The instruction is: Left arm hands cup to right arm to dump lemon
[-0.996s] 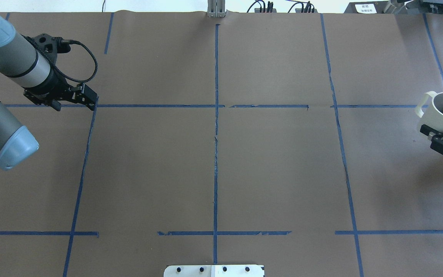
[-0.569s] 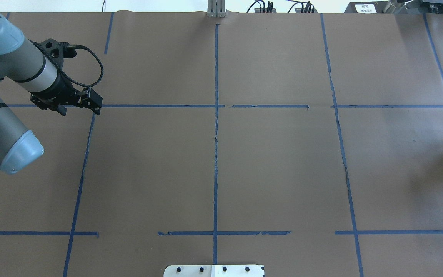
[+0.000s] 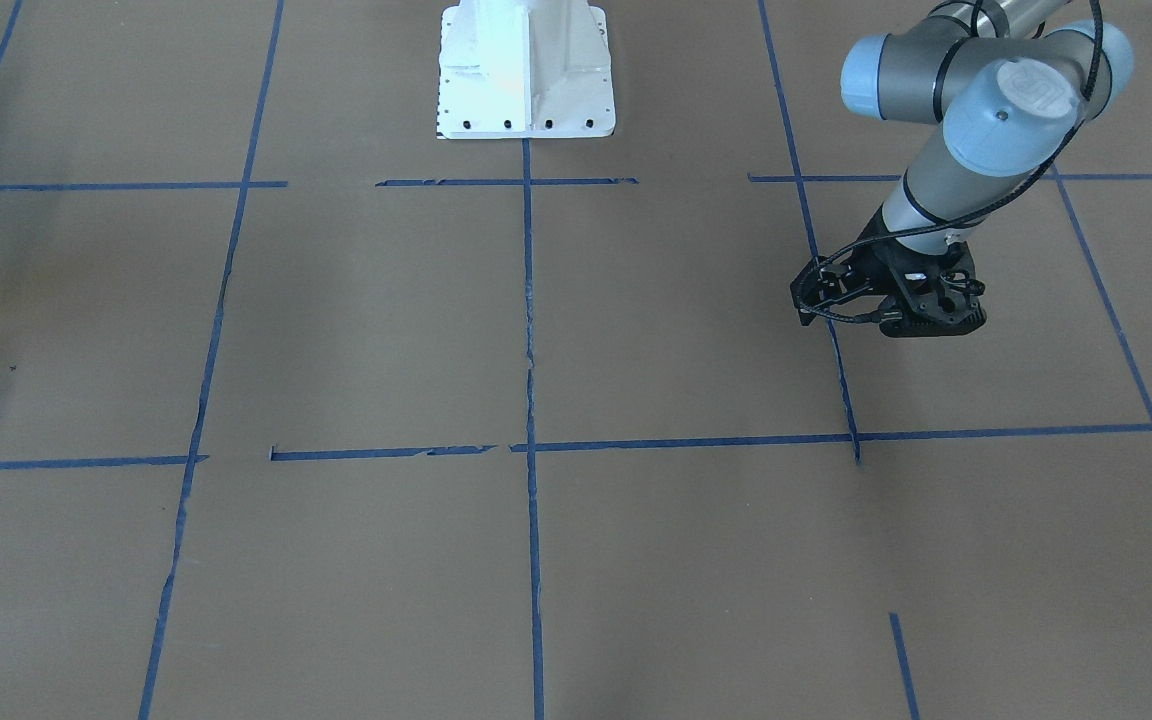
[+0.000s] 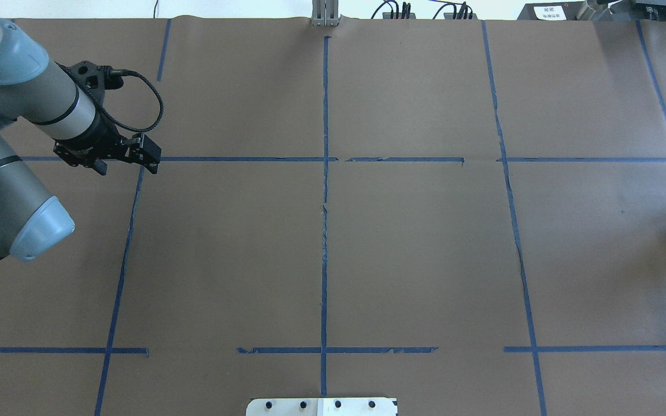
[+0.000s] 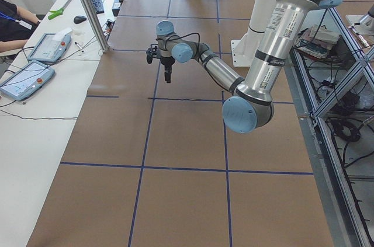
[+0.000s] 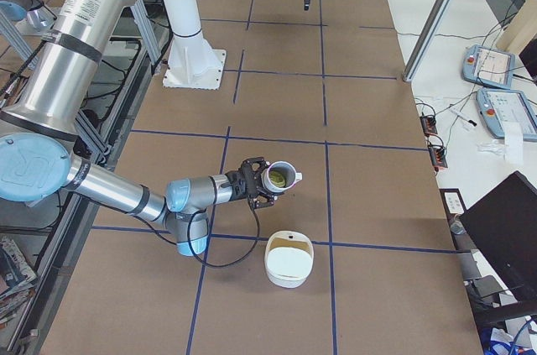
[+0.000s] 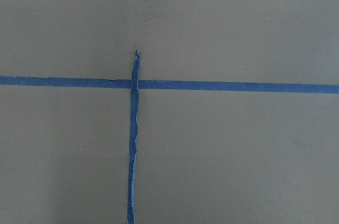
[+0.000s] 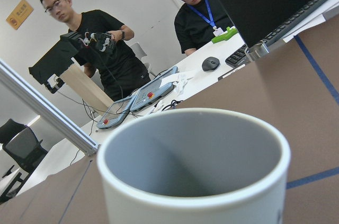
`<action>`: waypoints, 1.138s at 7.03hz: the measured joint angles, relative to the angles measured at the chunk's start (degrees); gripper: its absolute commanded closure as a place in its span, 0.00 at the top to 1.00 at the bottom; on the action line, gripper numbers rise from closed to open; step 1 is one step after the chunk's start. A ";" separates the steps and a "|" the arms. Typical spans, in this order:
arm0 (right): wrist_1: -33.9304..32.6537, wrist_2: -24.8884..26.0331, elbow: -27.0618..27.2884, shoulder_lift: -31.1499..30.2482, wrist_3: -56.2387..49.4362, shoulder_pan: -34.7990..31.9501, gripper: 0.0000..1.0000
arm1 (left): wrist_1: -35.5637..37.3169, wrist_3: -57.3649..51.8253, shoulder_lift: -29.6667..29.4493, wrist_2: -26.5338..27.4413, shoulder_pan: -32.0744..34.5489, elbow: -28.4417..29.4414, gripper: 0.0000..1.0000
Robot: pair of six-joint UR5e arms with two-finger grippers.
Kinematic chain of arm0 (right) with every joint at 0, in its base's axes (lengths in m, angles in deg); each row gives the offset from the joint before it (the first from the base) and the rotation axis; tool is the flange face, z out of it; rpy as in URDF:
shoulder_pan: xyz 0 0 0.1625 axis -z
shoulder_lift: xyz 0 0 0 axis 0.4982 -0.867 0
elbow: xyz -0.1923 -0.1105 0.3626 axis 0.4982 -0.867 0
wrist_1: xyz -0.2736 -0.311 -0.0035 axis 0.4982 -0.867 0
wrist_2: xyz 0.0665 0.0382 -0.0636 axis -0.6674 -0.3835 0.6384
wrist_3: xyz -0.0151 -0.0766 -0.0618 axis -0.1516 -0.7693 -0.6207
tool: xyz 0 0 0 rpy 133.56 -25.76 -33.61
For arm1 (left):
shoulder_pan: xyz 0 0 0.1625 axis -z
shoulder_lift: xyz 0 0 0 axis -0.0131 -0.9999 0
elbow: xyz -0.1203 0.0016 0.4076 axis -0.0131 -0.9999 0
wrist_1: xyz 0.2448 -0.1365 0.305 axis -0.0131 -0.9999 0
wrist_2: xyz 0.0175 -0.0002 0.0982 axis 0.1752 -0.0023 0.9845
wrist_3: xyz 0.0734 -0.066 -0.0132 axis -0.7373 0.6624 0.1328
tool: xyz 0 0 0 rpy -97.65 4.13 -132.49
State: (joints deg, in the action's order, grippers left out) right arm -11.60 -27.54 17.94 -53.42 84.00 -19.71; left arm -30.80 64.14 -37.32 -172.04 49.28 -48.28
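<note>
The cup (image 6: pixel 284 175), a white mug, hangs well above the table at the tip of my near right arm in the exterior right view. The yellow-green lemon (image 6: pixel 275 177) lies inside it. My right gripper (image 6: pixel 254 185) is shut on the cup's side, holding it. The right wrist view shows the cup's rim (image 8: pixel 196 128) and grey inside at its lower middle, with the lemon hidden. My left gripper (image 4: pixel 128 160) (image 3: pixel 891 310) hangs over a tape crossing far from the cup, open and with nothing in it.
A cream round container (image 6: pixel 289 261) stands on the table just in front of the cup. The white robot base (image 3: pixel 526 70) sits at the table's edge. People (image 8: pixel 100 49) sit at a side desk with pendants (image 6: pixel 495 65) and a metal post (image 6: pixel 436 11).
My right gripper has carried the cup rightward out of the overhead view. The left arm has drifted a little to the right, its gripper unchanged.
</note>
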 measured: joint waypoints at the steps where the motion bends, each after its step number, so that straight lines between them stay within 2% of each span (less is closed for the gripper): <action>1: 1.50 -0.01 -1.22 1.04 7.31 -1.23 0.02 | 0.00 0.11 -0.16 0.00 -0.02 0.03 1.00; 4: 8.44 -0.02 -8.42 5.41 27.01 -5.28 0.03 | 0.00 0.17 -0.40 0.02 -0.02 0.05 1.00; 8: 11.16 0.41 -9.78 7.39 55.11 -11.41 0.05 | 0.00 0.16 -0.71 0.04 -0.02 -0.02 1.00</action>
State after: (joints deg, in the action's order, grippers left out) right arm -0.44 -27.13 8.16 -46.03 139.11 -31.12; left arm -30.80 64.30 -38.03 -172.00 49.26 -48.30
